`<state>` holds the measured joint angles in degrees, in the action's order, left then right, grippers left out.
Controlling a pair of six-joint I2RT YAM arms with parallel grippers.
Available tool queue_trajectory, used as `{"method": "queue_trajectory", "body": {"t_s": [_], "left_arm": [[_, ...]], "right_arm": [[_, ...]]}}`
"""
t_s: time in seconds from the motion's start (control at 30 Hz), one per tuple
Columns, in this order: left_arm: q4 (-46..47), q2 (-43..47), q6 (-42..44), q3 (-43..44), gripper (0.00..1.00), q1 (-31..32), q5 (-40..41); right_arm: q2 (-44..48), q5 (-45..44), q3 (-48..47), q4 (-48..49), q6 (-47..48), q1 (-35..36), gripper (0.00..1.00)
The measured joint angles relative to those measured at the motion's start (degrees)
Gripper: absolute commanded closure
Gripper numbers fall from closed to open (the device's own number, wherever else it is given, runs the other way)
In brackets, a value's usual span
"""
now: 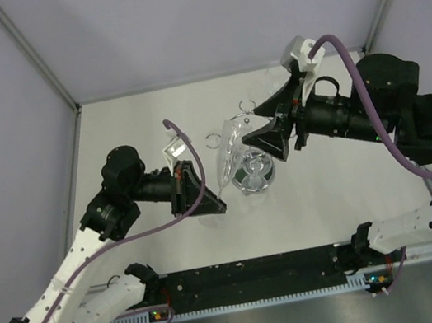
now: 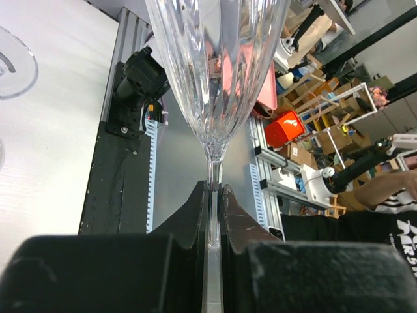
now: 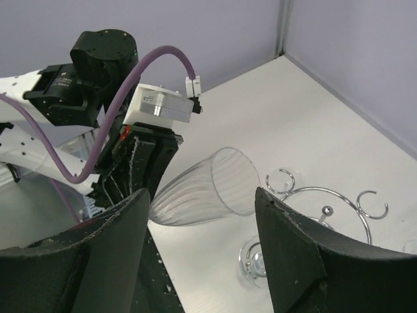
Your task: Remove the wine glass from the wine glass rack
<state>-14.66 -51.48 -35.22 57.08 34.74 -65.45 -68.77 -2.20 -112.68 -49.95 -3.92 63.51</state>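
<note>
My left end effector (image 2: 215, 202) is clamped narrow on the stem of the wine glass (image 2: 218, 72), pinching the thin stem just under the bowl. The right end effector (image 3: 199, 251) stands wide and holds nothing, hovering over the wine glass rack (image 3: 328, 210). The glass lies tilted, nearly on its side, with its rim toward the rack. It sits just left of the hoop and, as far as I can judge, clear of the wire. I take it for a light, rigid, brittle thing with a slick surface. The stem close under the bowl looks like the right place to hold, with a firm but modest squeeze, since a long bowl on a thin stem will lever and could twist in the pads or snap. Only the left wrist view shows the stem seated dead centre between the fingers (image 2: 195, 215). The right wrist view gives me the gap between the rim and the rack's loops. The top view alone places both arms, with the rack's round base on the counter (image 1: 149, 115) between them, though the clear glass nearly vanishes there. I can't find the glass's foot in any view.
</note>
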Motion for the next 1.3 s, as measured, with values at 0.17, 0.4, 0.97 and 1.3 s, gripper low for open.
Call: {"method": "queue_trajectory", "body": {"t_s": [0.17, 0.4, 0.97, 1.3], "left_arm": [[-2.62, 2.99, 3.91, -0.96, 1.00, 0.20, -1.25], [-3.72, 3.76, 6.16, -2.23, 1.00, 0.24, -2.47], [-5.46, 6.38, 9.66, -3.23, 1.00, 0.24, -3.72], [-6.64, 6.49, 11.43, -3.23, 1.00, 0.33, -3.76]], "right_arm": [[-0.09, 2.40, -2.43, -1.07, -3.41, 0.02, 0.35], [-0.70, 5.38, -3.76, -3.21, -7.30, 0.02, 0.37], [-6.60, 10.64, -3.56, -5.46, -9.46, 0.02, 0.50], [-5.57, 16.74, -1.60, -5.49, -10.34, -1.38, 0.77]]}}
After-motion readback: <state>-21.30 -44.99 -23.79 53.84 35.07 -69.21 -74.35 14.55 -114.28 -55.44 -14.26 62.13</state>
